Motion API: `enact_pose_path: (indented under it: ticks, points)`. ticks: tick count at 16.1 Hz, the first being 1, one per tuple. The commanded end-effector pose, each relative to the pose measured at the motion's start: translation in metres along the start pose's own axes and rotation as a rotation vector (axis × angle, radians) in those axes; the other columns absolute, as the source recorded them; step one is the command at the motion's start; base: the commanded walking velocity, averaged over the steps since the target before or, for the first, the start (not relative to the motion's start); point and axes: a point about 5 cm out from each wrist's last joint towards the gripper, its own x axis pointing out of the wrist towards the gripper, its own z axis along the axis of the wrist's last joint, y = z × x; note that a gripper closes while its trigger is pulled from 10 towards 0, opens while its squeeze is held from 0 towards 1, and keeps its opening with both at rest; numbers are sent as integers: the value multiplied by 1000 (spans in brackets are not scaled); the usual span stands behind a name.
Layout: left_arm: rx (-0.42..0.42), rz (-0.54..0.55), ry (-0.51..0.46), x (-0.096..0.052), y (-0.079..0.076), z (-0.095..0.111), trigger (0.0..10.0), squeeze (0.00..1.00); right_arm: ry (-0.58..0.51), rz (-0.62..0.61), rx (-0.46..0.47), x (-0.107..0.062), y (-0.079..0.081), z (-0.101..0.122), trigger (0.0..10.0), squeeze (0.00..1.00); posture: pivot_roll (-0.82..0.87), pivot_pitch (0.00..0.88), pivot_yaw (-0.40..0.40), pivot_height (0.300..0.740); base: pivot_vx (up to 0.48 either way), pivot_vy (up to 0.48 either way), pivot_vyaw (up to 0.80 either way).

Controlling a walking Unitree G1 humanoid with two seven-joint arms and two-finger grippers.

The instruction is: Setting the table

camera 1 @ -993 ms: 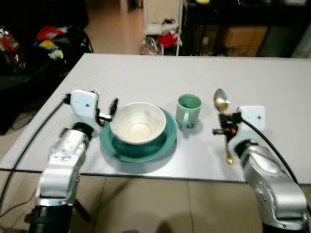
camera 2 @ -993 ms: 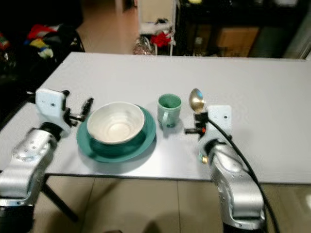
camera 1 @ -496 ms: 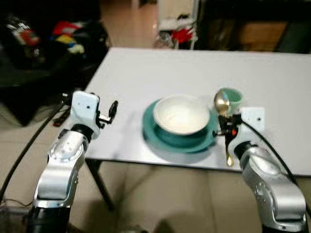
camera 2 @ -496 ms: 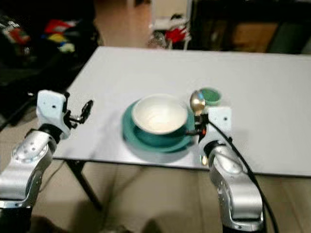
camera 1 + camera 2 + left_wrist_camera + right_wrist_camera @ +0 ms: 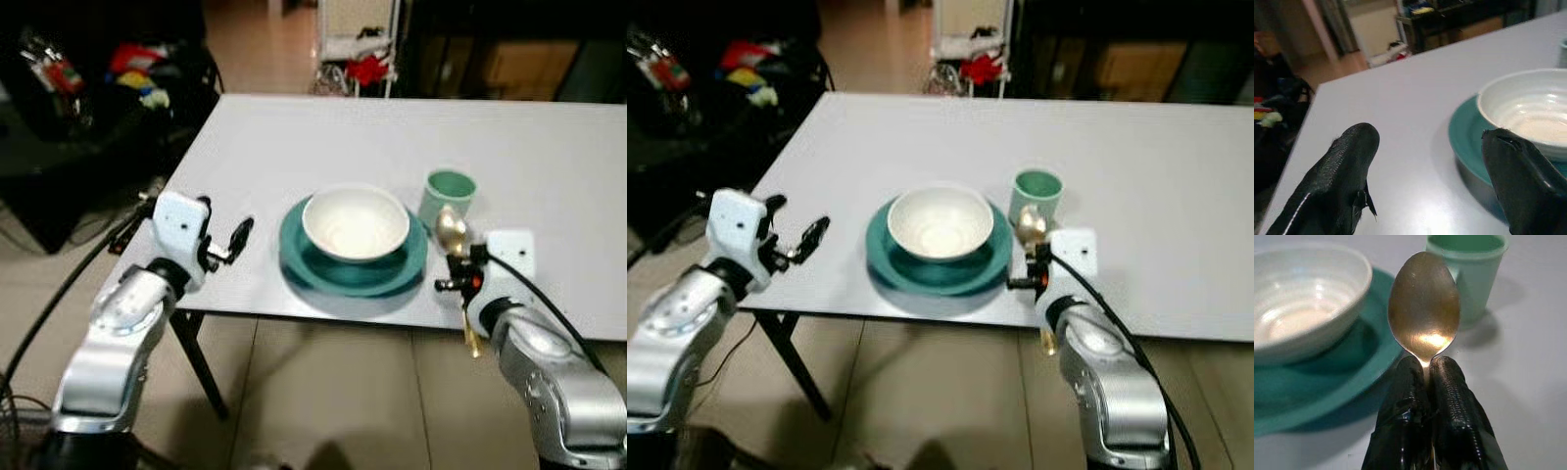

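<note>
The right gripper (image 5: 1426,377) pinches a gold spoon (image 5: 1424,306) by its neck, bowl upward, at the desk (image 5: 294,137) front edge just right of the teal plate (image 5: 354,264) and before the green cup (image 5: 447,196). The left gripper (image 5: 1425,161) hovers spread and empty left of the plate, which carries the white bowl (image 5: 355,221).

No readable text, labels, brand marks or nos. anywhere. White bowl (image 5: 355,219), teal plate (image 5: 304,266), green cup (image 5: 447,195) & gold spoon (image 5: 1424,303) all plain, no print. Table top (image 5: 323,137) unmarked. White wrist housings: no legible marking. Clutter at 10-11 o'clock (image 5: 137,76) too blurred to read.
</note>
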Motion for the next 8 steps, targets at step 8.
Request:
enact_pose_path:
  ticks: [8]
  points:
    - [-155,-572,114,-47,-38,2,10000,0,202,21,69,-2,-4,-21,10000,0,104,0,48,740,0,0,0]
